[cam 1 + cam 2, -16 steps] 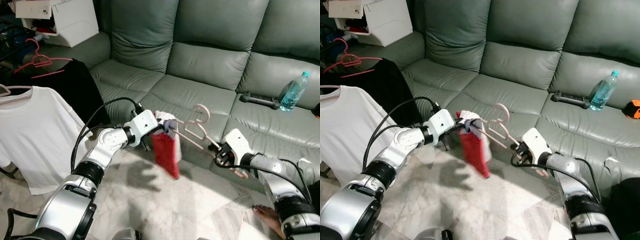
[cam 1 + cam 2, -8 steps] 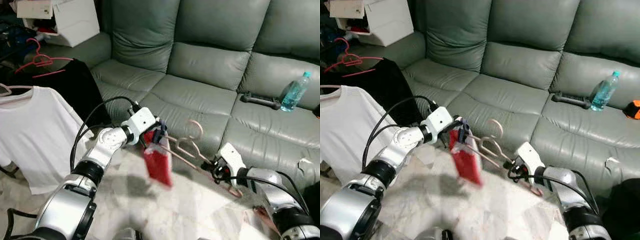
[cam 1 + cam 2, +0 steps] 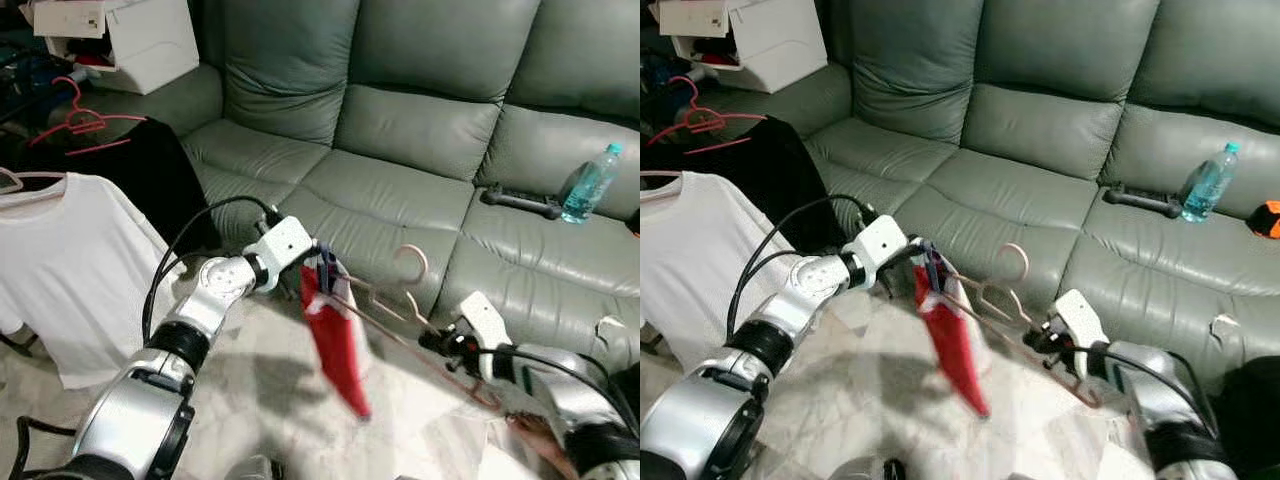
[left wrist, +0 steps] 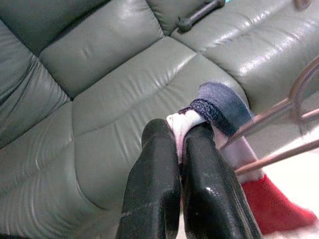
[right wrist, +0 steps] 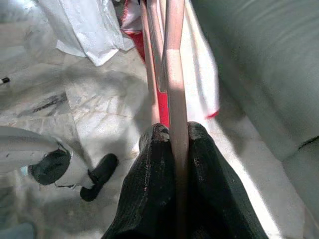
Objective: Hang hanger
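Nearest, in front of the sofa: right claw clamped shut on the pink hanger. Beside it, left claw pinched tight on the red garment draped from that hanger. Farther back on the sofa: water bottle.

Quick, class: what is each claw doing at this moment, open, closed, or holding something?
Left claw: closed on the red and white garment.
Right claw: closed on the pink hanger.
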Available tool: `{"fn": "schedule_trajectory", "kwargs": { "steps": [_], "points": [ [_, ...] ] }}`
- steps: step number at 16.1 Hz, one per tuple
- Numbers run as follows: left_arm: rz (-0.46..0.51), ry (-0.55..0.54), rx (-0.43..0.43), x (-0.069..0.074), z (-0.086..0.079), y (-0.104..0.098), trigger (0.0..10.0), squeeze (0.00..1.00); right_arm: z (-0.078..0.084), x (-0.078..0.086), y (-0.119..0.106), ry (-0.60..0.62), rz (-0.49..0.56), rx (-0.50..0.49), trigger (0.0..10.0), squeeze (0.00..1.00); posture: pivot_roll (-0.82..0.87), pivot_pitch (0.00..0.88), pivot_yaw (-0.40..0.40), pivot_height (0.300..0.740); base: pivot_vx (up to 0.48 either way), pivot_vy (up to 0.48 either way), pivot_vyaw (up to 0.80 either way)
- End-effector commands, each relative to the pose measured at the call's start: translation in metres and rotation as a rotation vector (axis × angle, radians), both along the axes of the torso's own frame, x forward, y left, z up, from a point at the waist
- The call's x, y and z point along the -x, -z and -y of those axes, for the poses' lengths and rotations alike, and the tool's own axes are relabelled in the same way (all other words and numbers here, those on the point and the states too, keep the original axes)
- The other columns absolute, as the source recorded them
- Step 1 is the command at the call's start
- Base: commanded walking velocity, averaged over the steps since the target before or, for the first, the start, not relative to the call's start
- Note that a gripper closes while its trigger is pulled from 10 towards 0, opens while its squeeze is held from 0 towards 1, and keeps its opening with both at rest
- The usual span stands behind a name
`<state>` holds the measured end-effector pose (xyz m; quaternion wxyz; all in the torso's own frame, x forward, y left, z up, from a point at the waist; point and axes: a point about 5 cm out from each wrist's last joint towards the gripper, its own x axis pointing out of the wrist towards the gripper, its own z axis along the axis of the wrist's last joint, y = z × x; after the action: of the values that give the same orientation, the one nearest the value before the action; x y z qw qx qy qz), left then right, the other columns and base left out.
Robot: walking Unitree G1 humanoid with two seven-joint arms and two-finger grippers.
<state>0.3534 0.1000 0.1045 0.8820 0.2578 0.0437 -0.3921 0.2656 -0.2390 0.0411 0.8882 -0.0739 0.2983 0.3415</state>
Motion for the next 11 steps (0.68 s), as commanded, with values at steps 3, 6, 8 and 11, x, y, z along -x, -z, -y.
{"fn": "schedule_trajectory", "kwargs": {
  "steps": [3,6,8,11],
  "points": [
    [-0.089,0.084,-0.077,0.004,0.000,0.007,10.0,0.00,-0.007,-0.019,-0.013,-0.055,0.106,0.069,10.0,0.00,-0.12,0.006,0.097,0.740,0.000,0.000,0.00],
    [-0.165,0.227,-0.086,0.017,0.008,0.015,10.0,0.00,-0.050,-0.036,-0.021,-0.195,0.154,0.057,10.0,0.00,-0.10,0.002,0.095,0.740,0.000,0.000,0.00],
    [-0.129,0.320,-0.053,0.025,0.016,0.010,10.0,0.00,-0.060,-0.039,-0.020,-0.235,0.140,0.059,10.0,0.00,-0.09,0.003,0.089,0.740,0.000,0.000,0.00],
    [-0.051,0.451,-0.105,0.037,0.023,0.009,10.0,0.00,-0.053,-0.033,-0.008,-0.258,0.058,0.105,10.0,0.00,-0.09,0.004,0.083,0.740,0.000,0.000,0.00]
  ]
}}
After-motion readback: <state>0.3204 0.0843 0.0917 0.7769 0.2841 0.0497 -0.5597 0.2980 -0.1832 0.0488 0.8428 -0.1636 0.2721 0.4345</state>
